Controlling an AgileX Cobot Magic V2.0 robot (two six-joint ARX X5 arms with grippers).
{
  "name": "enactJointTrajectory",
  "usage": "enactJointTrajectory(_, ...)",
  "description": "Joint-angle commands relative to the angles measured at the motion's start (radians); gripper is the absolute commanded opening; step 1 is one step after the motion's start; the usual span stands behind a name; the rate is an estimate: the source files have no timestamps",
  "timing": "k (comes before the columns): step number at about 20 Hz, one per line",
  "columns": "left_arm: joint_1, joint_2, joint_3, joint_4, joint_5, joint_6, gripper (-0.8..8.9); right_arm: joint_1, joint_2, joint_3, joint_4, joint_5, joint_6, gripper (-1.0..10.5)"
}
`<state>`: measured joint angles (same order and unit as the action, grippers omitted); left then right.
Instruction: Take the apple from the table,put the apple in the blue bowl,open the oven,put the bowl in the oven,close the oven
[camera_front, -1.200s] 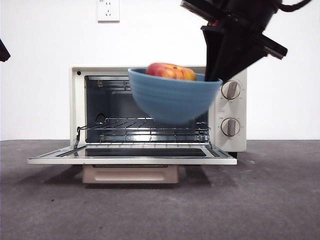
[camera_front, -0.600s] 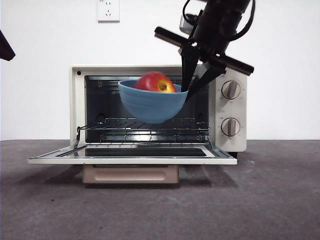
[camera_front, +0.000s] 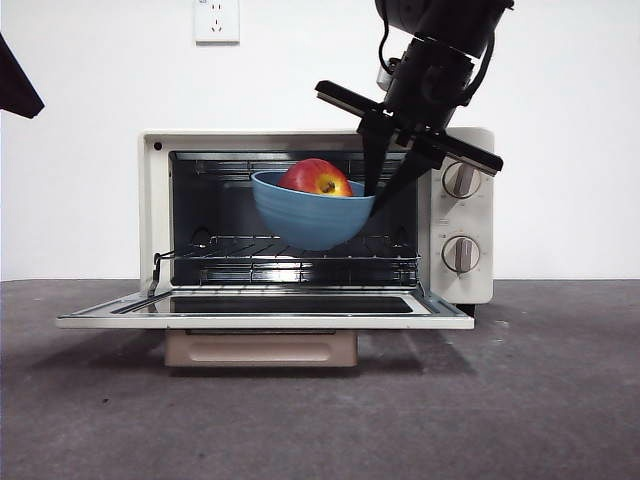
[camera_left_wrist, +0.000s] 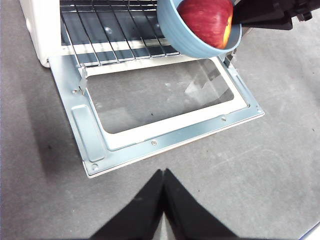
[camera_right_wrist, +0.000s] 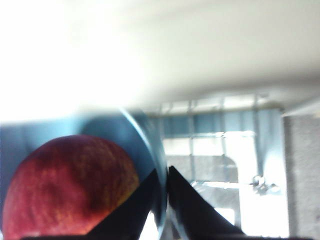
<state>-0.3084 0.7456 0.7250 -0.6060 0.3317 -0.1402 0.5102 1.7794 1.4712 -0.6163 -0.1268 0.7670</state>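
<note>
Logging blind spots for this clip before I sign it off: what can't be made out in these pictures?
- Bowl: whether its base touches the oven rack; front view, level angle leaves it unclear.
- Right gripper: its grip on the rim is blurred and washed out in the right wrist view.
- Apple: top cut off by the left wrist view's edge.
- Knob markings: too small.
- Left gripper: idle.
</note>
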Motion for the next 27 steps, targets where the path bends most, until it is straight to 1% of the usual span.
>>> enactJointTrajectory(1, -0.007, 0.006, 0.007, 0.007, 0.002, 0.016, 0.07, -0.005, 0.018, 0.031, 0.020, 0.018, 0.031, 0.0)
enactJointTrajectory(5, -0.007, 0.006, 0.007, 0.007, 0.002, 0.016, 0.07, -0.028, 0.021, 0.031, 0.024, 0.025, 0.034, 0.0)
enactJointTrajectory(12, -0.007, 0.006, 0.007, 0.007, 0.002, 0.016, 0.07, -0.028, 0.027, 0.031, 0.047, 0.038, 0.033, 0.0)
enactJointTrajectory(14, -0.007, 0.006, 0.007, 0.006, 0.002, 0.016, 0.07, -0.028, 0.027, 0.031, 0.047, 0.038, 0.033, 0.5)
enactJointTrajectory(16, -0.007, 0.006, 0.007, 0.006, 0.002, 0.016, 0.07, -0.026, 0.027, 0.031, 0.047, 0.038, 0.032, 1.3)
enactJointTrajectory(17, -0.007, 0.006, 0.007, 0.006, 0.002, 0.016, 0.07, -0.024, 0.027, 0.031, 0.047, 0.038, 0.030, 1.4)
enactJointTrajectory(24, -0.007, 0.006, 0.007, 0.002, 0.002, 0.016, 0.07, -0.002, 0.019, 0.032, 0.077, 0.050, -0.013, 1.4)
enactJointTrajectory(27, -0.007, 0.006, 0.007, 0.002, 0.002, 0.016, 0.07, -0.002, 0.002, 0.034, 0.077, 0.050, -0.020, 1.4)
